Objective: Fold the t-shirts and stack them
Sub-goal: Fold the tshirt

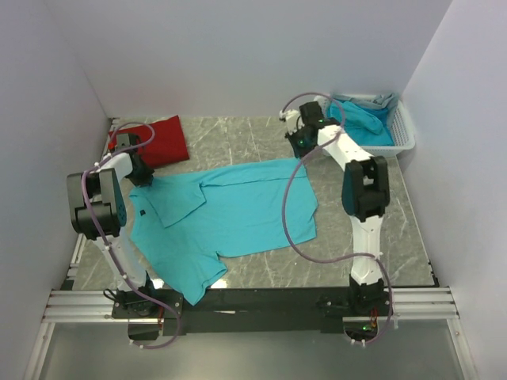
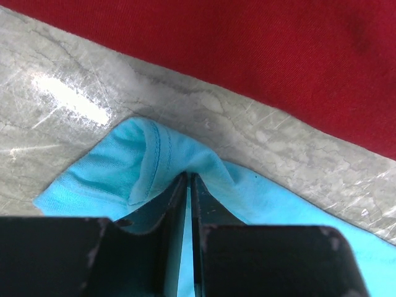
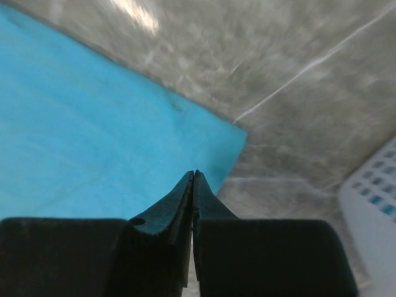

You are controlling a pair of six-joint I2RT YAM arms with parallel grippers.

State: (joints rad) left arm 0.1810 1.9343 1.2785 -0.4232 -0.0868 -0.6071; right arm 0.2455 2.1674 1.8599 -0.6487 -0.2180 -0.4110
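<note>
One spread shirt (image 1: pixel 230 210): turquoise, soft knit, short-sleeved; it is lying flat across the middle of the table, with one flap folding over near the left side and one sleeve reaching toward the near edge.
Chest mark (image 1: pixel 143 212): small, dark and square; it is showing close to the left arm. Its detail is too small to read.
Red shirt (image 1: pixel 162 138): folded into a rough rectangle; it is resting at the far left corner, just beyond the spread shirt's corner, with bare table showing between them.
Basket shirts (image 1: pixel 368 123): turquoise cloth is lying crumpled inside the basket; how many pieces cannot be told.
Left gripper (image 2: pixel 189 176): its jaws are pinching a stitched corner of the spread shirt, and the cloth is puckering up around the tips.
Right gripper (image 3: pixel 194 173): its jaws are pressing together over the shirt's far right corner; whether cloth is caught between them cannot be told, as the view is blurring.
Table (image 1: pixel 238 142): grey, marble-patterned and glossy, it is reflecting light.
Basket (image 1: pixel 404 131): white slatted plastic; it is sitting at the far right corner.
Cable (image 1: pixel 284 214): a purplish loop from the right arm is hanging over the shirt's right part, covering a thin strip of it.
</note>
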